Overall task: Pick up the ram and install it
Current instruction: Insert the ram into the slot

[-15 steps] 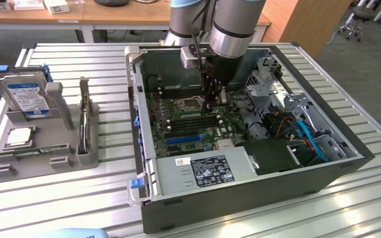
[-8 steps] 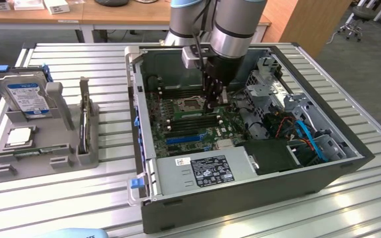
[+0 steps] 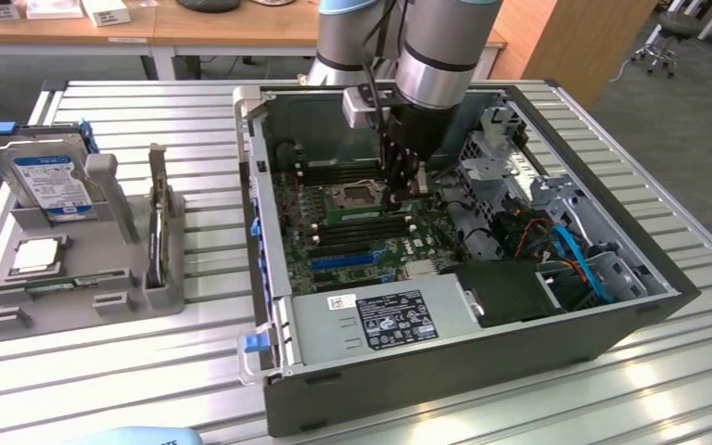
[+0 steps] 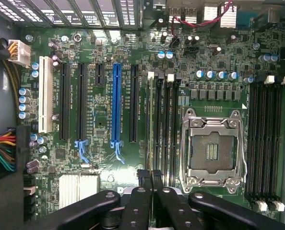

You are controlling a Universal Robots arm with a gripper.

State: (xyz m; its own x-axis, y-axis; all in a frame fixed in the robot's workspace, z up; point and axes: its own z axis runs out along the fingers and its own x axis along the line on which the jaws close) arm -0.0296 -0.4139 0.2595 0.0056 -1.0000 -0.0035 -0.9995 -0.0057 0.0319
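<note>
Seemingly clamped on the long, narrow green ram stick (image 4: 149, 125), seen edge-on, the black end effector (image 4: 150, 176) holds it lengthwise over the black memory slots (image 4: 167, 129) beside the empty silver CPU socket (image 4: 212, 151).

Arm (image 3: 437, 56) vertical, gripper (image 3: 403, 184) pointing down, fingers (image 4: 143, 179) together

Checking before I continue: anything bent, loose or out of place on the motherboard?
Nothing stands out on the motherboard: the memory slots lie straight and parallel, the CPU socket is empty but looks intact.
</note>
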